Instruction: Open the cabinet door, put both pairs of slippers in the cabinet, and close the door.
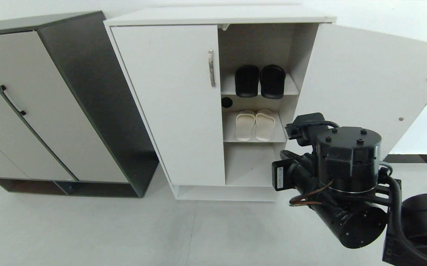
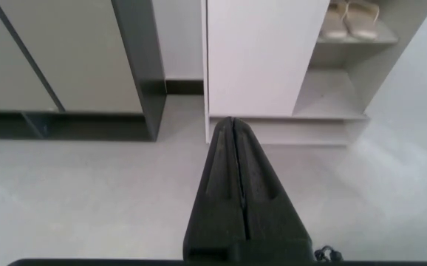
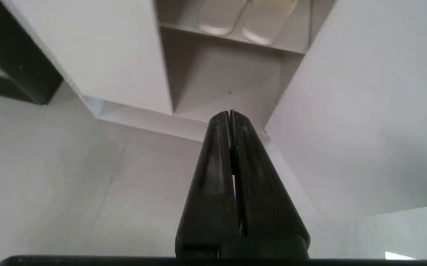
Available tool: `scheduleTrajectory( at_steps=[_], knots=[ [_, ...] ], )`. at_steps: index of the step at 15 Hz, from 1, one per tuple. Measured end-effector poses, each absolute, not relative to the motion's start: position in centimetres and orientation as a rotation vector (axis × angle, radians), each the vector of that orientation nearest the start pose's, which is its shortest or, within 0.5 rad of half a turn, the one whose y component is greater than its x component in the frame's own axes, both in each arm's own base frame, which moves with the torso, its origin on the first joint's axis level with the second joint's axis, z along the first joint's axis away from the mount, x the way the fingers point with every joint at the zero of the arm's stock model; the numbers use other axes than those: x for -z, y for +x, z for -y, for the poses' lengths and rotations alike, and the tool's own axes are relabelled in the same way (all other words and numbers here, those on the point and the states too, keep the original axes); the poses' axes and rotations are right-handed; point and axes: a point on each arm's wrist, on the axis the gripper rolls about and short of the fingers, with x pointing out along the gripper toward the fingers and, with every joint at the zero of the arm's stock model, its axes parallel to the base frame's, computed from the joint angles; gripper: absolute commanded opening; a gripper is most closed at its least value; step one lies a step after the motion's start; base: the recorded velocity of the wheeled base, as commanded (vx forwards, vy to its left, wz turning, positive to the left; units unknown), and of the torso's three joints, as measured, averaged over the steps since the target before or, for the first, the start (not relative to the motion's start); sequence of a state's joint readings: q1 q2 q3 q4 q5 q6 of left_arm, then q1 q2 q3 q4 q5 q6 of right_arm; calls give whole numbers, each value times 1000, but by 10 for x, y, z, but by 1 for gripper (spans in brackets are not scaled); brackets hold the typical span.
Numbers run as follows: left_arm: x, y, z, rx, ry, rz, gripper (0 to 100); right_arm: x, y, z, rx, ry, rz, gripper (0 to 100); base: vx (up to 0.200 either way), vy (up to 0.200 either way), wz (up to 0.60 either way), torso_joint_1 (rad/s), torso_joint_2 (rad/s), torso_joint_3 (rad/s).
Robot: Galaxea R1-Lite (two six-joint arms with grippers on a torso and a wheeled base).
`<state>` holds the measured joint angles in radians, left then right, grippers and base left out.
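**Cabinet** (image 1: 213,15): white, two doors, standing on the pale floor (image 1: 124,229). This is the landmark for all entries below.

**Left door** (image 1: 169,103): closed, with an upright metal handle (image 1: 211,68) at its inner edge.

**Right door** (image 1: 364,81): swung wide open, its inner face showing, so the cabinet's right half is exposed.

**Black slippers** (image 1: 247,81): one pair, side by side on the cabinet's upper shelf (image 1: 291,88), toes towards the back.

**Cream slippers** (image 1: 244,126): one pair, side by side on the cabinet's middle shelf (image 1: 279,137), directly under the black pair.

**Left claw** (image 2: 233,122): fingers pressed flat together, gripping nothing. It is held over the floor in front of the cabinet, towards the foot of the closed left door.

**Right claw** (image 3: 230,117): fingers pressed flat together, gripping nothing. It is held over the floor in front of the cabinet's lowest compartment, just beside the open right door.

**Right arm** (image 1: 346,166): in front of the cabinet, below the open right door.

**Second cabinet** (image 1: 88,92): dark grey frame with pale doors, closed, to the left of the white cabinet.
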<state>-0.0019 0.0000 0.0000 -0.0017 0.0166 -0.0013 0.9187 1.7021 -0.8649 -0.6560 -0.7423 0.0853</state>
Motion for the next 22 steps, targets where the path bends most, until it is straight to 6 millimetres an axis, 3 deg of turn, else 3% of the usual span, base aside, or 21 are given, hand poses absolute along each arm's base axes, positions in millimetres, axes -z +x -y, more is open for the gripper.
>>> scheduleTrajectory(
  at_steps=[11, 22],
  knots=[
    [-76, -23, 0, -15, -3, 1, 0, -201, 199, -235, -172, -51, -129, 0, 0, 0, 0, 131, -475, -331],
    [-76, -23, 0, -15, -3, 1, 0, -202, 199, -235, -172, -50, -128, 0, 0, 0, 0, 211, -522, -313]
  ],
)
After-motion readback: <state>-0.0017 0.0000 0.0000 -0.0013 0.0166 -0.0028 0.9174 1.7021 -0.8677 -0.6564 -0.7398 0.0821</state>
